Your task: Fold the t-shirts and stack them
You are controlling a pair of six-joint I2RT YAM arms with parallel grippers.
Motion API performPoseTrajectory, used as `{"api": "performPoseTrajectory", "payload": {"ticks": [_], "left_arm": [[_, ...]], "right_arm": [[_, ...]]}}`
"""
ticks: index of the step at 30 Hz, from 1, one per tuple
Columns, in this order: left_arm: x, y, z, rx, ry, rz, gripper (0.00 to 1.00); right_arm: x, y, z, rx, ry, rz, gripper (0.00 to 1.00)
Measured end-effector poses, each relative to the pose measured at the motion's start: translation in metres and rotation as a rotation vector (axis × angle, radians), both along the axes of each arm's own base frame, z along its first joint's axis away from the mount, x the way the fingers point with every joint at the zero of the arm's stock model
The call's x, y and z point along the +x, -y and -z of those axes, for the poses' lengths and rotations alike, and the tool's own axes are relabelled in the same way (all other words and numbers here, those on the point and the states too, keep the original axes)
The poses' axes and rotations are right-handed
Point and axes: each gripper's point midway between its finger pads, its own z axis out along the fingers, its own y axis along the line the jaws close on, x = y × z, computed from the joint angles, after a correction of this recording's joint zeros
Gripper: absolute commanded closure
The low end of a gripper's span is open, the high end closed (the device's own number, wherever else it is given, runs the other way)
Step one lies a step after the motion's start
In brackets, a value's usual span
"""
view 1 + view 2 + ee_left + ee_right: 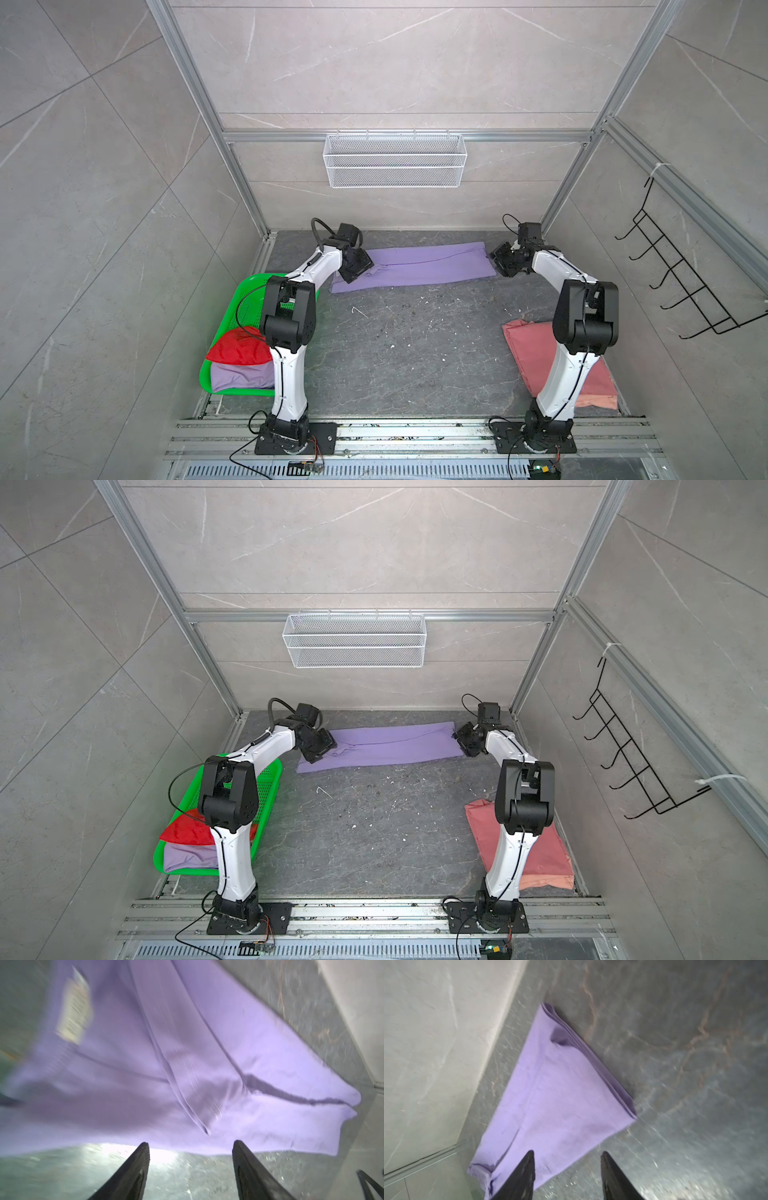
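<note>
Lavender t-shirt (415, 266), long folded strip, lies flat btwn the 2 grippers. Left gripper (190, 1144) jaws apart, empty, cloth edge just ahead of tips. Right gripper (568, 1152) likewise, edge by 1 tip. Soft, floppy, prob. light: pinch end corners.

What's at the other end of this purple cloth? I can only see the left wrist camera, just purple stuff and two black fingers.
Observer: The right fingers are there, spread open with nothing between them, at the far end of the lavender shirt.
Operator: Are there more shirts?
Observer: Yes, a salmon-pink shirt lies folded near the front, on the right side.
Operator: Any on my side?
Observer: A red shirt sits on a second lavender shirt in the green basket.
</note>
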Motion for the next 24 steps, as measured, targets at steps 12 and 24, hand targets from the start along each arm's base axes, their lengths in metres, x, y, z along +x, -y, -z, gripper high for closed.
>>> {"api": "performPoseTrajectory", "payload": {"ticks": [12,24], "left_arm": [[0.02,0.021,0.004,-0.069,0.032,-0.108,0.44],[0.033,0.026,0.024,-0.088,0.008,-0.15,0.84]], "right_arm": [[-0.043,-0.005,0.012,0.008,-0.05,-0.006,0.47],[-0.045,-0.005,0.002,-0.005,-0.021,-0.02,0.47]]}}
